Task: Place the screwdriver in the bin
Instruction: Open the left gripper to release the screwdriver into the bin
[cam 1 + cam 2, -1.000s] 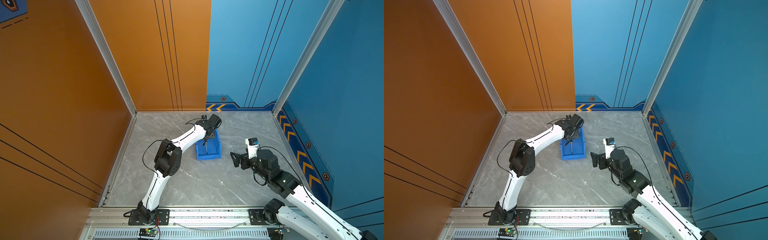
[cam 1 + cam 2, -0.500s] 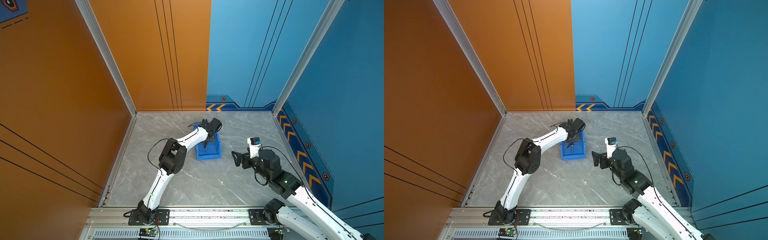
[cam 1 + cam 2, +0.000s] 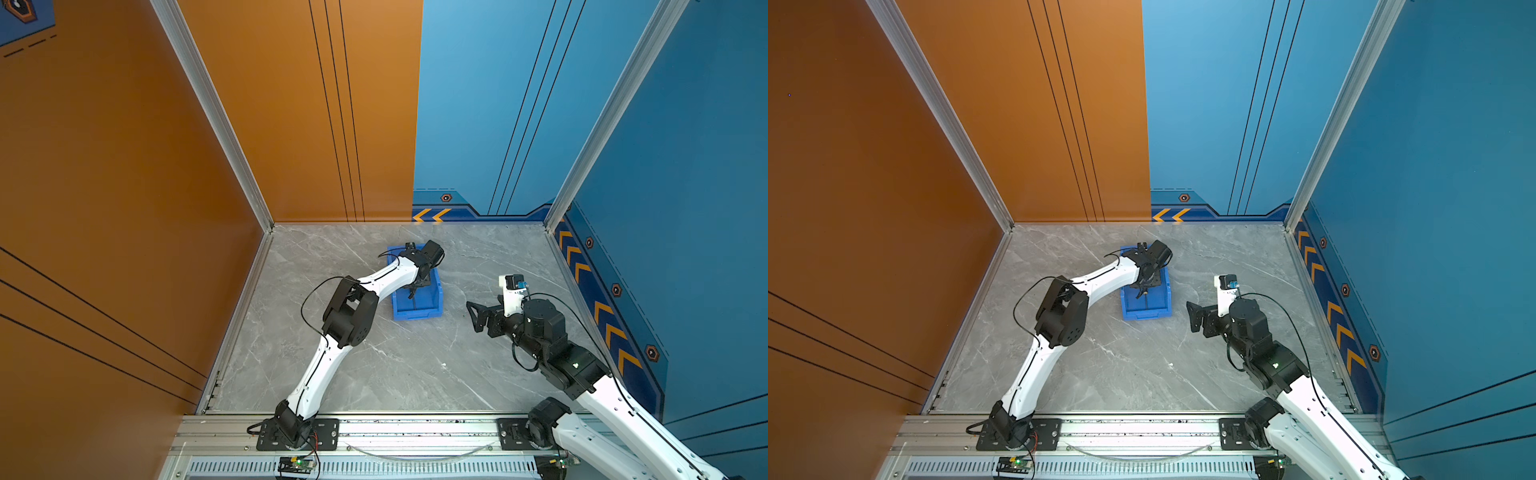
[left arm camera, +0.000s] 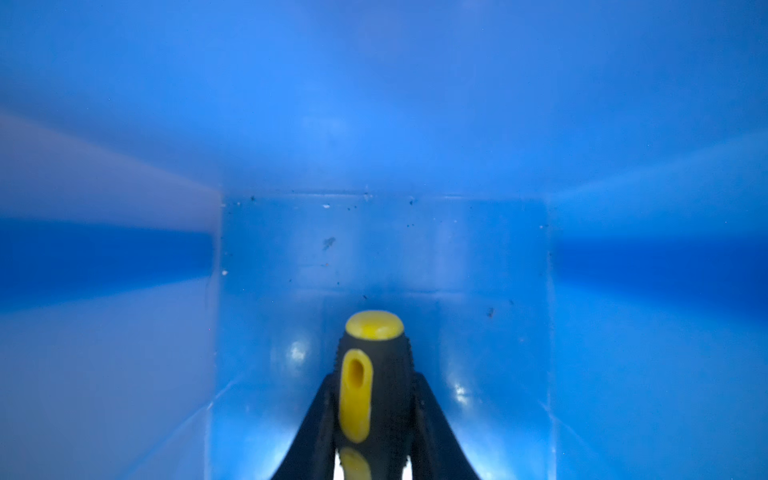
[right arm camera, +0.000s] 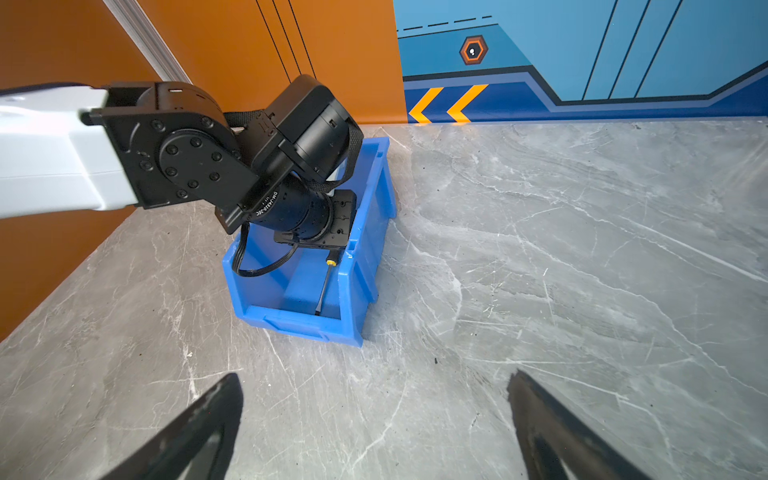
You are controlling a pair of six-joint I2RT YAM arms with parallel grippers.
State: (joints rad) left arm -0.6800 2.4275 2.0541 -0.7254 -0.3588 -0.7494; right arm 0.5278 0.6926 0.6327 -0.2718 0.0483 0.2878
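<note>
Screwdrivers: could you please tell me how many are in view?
1: the screwdriver, inside the bin, gripped by the left claw; that arm could hide others.

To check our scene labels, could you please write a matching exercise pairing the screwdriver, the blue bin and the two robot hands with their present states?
Things:
1. slim screwdriver with a black and yellow handle
2. bright blue rectangular plastic bin
3. left hand
4. right hand

States:
A. open and empty, above the grey marbled tabletop
B. gripped by its handle, between the blue walls
C. shut on a tool handle, down inside the bin
D. standing open-topped on the tabletop

Pairs: 1-B, 2-D, 3-C, 4-A
</note>
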